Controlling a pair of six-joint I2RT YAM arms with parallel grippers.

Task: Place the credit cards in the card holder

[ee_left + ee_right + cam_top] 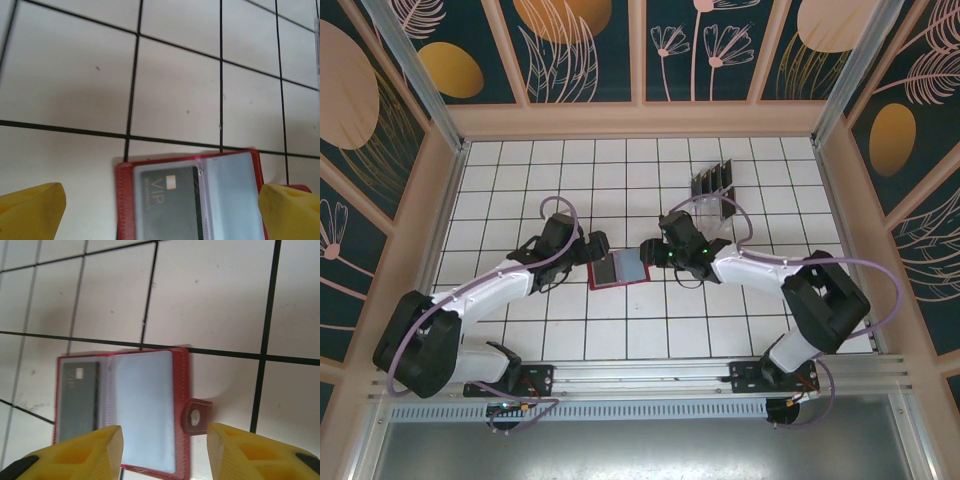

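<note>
Holder lies open in the middle of the surface with one card in its left sleeve. More cards wait in the rack far right, so most remains. Left claw gapes wide, empty; right claw half-spread, empty, over holder.

Holder: one, red.
Card inside holder: one was counted.
Rack: one, clear.
Cards in rack: about five; the exact number could not be told.
Arms: two.
Grippers: two, the left gripper and the right gripper.
Snap tab: one.
</note>
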